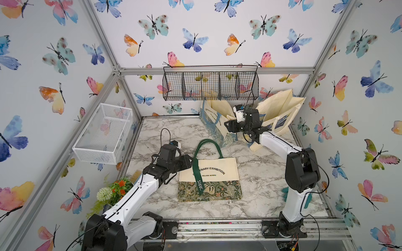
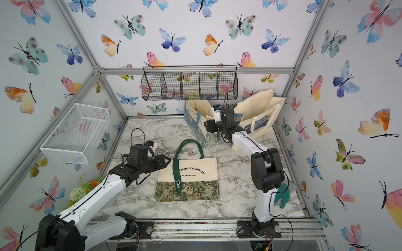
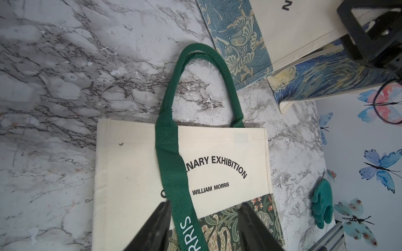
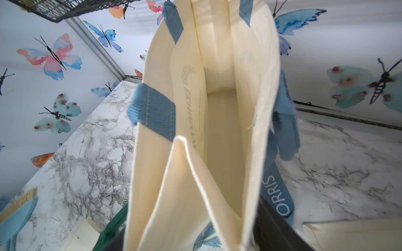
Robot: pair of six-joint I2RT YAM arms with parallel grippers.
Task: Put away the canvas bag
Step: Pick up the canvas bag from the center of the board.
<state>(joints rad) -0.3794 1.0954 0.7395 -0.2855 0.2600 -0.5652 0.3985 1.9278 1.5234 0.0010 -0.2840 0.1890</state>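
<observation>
My left end effector [image 3: 204, 203] hangs well above the canvas bag [image 1: 215, 173], which lies flat in the middle of the counter [image 1: 261, 178] with its handles pointing toward the far edge. The jaws stand about half open, and one green strap [image 3: 171, 165] lies on the bag well below my two fingers [image 3: 156, 226]. The gap is clearly wider than the strap, so I grip nothing here.

My right end effector [image 4: 191, 234] is at the blue-handled bag [image 1: 212, 113], which stands upright with its mouth open near the far edge of the counter, toward the far right corner. My jaws straddle the near end of that bag, one on each side of its cream walls. Whether they are pressing the cloth or only framing it, I cannot tell.
</observation>
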